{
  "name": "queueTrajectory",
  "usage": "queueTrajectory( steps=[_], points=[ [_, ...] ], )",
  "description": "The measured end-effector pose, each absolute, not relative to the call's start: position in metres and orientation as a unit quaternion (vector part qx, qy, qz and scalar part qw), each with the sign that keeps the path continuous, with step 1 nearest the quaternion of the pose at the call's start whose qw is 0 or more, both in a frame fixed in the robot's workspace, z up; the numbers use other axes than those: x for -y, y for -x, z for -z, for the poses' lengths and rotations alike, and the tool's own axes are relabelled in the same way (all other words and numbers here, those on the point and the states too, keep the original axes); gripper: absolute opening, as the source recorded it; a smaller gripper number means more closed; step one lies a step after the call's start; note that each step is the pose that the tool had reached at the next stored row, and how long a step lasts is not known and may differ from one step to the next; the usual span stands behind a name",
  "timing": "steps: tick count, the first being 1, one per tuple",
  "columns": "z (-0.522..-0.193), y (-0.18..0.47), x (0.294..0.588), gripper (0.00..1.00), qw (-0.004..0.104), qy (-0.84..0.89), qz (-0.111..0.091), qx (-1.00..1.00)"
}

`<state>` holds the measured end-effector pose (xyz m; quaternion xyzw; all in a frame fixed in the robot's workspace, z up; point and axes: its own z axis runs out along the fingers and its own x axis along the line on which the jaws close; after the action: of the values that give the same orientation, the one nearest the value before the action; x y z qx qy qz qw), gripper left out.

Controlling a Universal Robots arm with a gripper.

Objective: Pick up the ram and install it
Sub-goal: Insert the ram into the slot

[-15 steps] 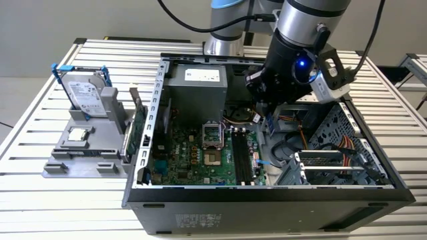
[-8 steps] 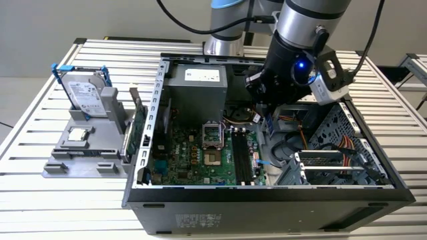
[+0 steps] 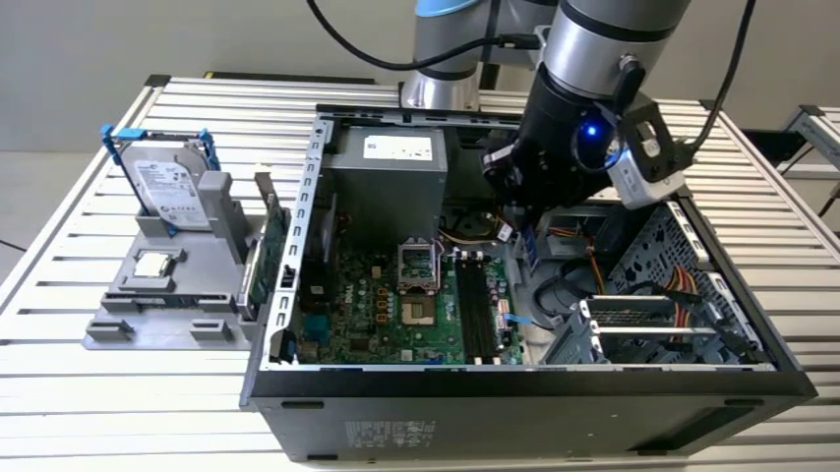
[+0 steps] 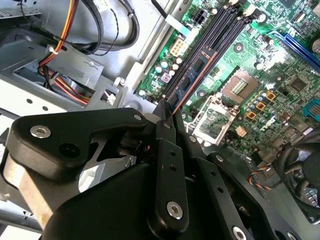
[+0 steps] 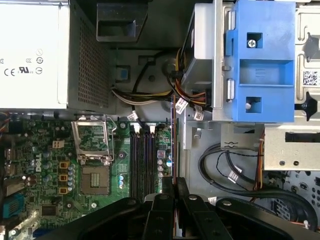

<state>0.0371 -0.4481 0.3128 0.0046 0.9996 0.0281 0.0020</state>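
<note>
Claw [image 4: 167,111] clamped on ram [image 4: 192,80] (edge-on), above motherboard [image 4: 240,95]

Silver-grey arm [image 3: 604,39], black cables, blue light; black screwed fingers [image 4: 167,150], possibly plastic.

The ram [image 4: 192,75] is blue along its board, with a row of black chips and a thin orange-looking lower edge in the second wrist view. The fingers [image 4: 165,150] gripping it are matte black, dotted with silver screw heads. The motherboard [image 5: 55,200] is green, carrying black memory slots [image 5: 142,165], orange-yellow small parts and a silver processor socket [image 5: 95,180]. The power supply [image 5: 30,55] is pale grey-white with a black perforated grille. The drive bracket [image 5: 260,60] is bright blue on grey metal. Cables [image 5: 190,95] run in yellow, orange, red and black. The counter [image 3: 79,393] is striped with silver-white slats.
</note>
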Motion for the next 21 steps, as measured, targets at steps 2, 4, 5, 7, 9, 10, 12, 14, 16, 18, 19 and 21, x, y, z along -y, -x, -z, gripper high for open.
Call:
queueTrajectory(
  steps=[2,4,5,7,9,10,12,14,16,18,19,21],
  points=[
    [-0.3122,-0.0371,0.4482,0.00,0.002,-0.005,-0.028,-1.000],
    [-0.3116,-0.0371,0.4481,0.00,0.002,-0.005,-0.027,-1.000],
    [-0.3113,-0.0371,0.4481,0.00,0.002,-0.005,-0.027,-1.000],
    [-0.3106,-0.0371,0.4482,0.00,0.002,-0.005,-0.027,-1.000],
    [-0.3100,-0.0371,0.4481,0.00,0.002,-0.005,-0.026,-1.000],
    [-0.3097,-0.0371,0.4482,0.00,0.002,-0.005,-0.026,-1.000],
    [-0.3091,-0.0371,0.4482,0.00,0.002,-0.005,-0.025,-1.000],
    [-0.3085,-0.0371,0.4482,0.00,0.002,-0.005,-0.025,-1.000],
    [-0.3080,-0.0371,0.4482,0.00,0.002,-0.005,-0.025,-1.000],
    [-0.3074,-0.0371,0.4482,0.00,0.002,-0.005,-0.024,-1.000],
    [-0.3071,-0.0371,0.4482,0.00,0.002,-0.005,-0.024,-1.000],
    [-0.3065,-0.0371,0.4481,0.00,0.002,-0.005,-0.024,-1.000]
  ],
)
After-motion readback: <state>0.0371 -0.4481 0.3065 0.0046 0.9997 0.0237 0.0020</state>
